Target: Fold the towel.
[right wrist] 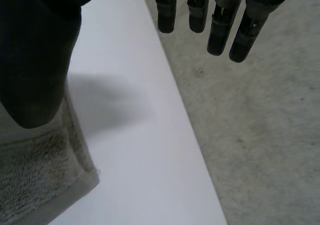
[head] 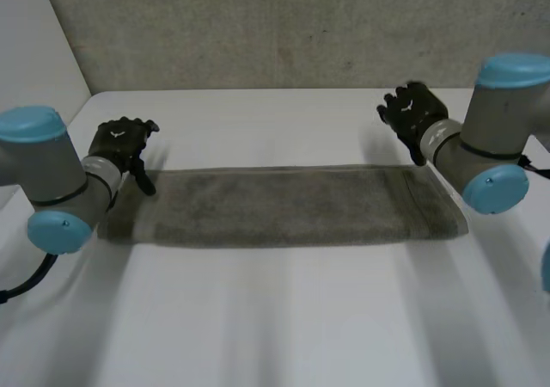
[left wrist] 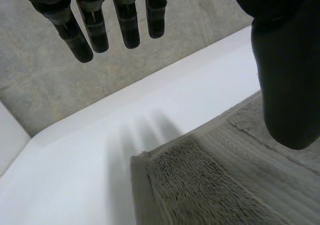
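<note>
Spread left robot hand (head: 123, 142) and right robot hand (head: 412, 112) hover over far corners of the grey terry towel (head: 284, 206); pinching them presumably comes next.

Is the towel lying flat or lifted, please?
Flat: the towel lies as a long strip on the table; left hand and right hand are open.

**One Towel, Two Hands**

There is one towel (head: 284, 206). It is grey. There is one table (head: 275, 318), and it is white. There are two arms: one left arm (head: 51, 176) and one right arm (head: 494, 138). Each arm has one black hand at its end. That makes two hands: one left hand (head: 123, 142) and one right hand (head: 412, 110). Behind the table there is one grey wall (head: 284, 26).
</note>
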Robot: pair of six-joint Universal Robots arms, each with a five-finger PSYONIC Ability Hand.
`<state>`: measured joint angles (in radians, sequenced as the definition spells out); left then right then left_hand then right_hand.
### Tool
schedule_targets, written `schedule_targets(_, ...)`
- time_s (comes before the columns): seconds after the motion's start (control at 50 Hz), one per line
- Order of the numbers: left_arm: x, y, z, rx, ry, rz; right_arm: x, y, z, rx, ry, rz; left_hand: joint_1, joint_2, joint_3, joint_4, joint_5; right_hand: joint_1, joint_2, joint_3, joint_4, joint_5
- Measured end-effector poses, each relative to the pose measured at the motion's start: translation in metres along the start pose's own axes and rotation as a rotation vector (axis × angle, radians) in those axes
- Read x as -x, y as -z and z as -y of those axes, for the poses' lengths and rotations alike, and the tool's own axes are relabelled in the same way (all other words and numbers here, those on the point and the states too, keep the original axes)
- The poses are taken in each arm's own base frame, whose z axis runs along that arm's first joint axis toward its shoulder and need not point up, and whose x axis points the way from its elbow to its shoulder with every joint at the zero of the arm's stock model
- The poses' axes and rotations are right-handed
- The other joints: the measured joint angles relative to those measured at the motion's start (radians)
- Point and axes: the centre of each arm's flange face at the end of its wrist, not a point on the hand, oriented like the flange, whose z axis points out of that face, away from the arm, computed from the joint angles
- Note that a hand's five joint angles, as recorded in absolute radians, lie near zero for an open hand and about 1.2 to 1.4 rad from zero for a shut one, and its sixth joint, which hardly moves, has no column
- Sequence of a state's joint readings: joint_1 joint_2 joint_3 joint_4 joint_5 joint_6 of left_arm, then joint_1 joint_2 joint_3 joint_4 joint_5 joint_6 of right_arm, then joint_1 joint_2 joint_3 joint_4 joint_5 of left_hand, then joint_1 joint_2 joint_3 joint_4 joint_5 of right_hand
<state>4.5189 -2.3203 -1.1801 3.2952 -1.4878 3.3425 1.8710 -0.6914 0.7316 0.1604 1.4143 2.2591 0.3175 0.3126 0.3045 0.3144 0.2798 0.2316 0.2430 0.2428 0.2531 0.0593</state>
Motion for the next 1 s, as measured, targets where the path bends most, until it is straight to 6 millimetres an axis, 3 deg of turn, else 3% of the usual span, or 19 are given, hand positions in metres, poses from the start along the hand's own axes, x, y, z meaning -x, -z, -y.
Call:
schedule_targets(0.22,0.003,0.057,0.048,-0.067,0.002,0.026,-0.02,0.062,0.034,-0.028,-0.054,0.018,0.0,0.0,0.0,0.0,0.0,-0.001,0.0,0.0,0.0,0.0)
schedule_targets(0.34,0.001,0.091,0.057,-0.131,-0.003,0.031,-0.008,0.089,0.024,0.024,-0.095,0.074,0.0,0.0,0.0,0.0,0.0,-0.001,0.0,0.0,0.0,0.0)
schedule_targets(0.44,-0.004,0.115,0.048,-0.171,-0.008,0.022,0.016,0.107,0.003,0.094,-0.13,0.14,0.0,0.0,-0.001,0.0,0.0,-0.001,0.0,0.0,0.0,0.0)
schedule_targets(0.56,-0.011,0.126,0.028,-0.183,-0.011,-0.007,0.028,0.112,-0.028,0.144,-0.157,0.143,0.0,0.0,-0.001,0.0,0.0,0.01,0.003,0.003,0.002,0.002)
schedule_targets(0.72,-0.018,0.129,0.01,-0.177,-0.002,-0.034,0.03,0.101,-0.069,0.155,-0.196,0.11,-0.005,0.0,-0.003,0.0,-0.005,0.146,0.135,0.137,0.127,0.16)
schedule_targets(0.88,-0.018,0.127,0.009,-0.181,0.036,-0.038,0.033,0.086,-0.098,0.178,-0.241,0.118,-0.005,0.0,-0.005,0.0,-0.005,0.524,0.517,0.515,0.503,0.517)
schedule_targets(1.0,-0.019,0.128,0.008,-0.177,0.062,-0.041,0.032,0.079,-0.108,0.195,-0.252,0.116,-0.005,0.0,-0.005,0.0,-0.005,1.061,1.055,1.058,1.047,1.072)
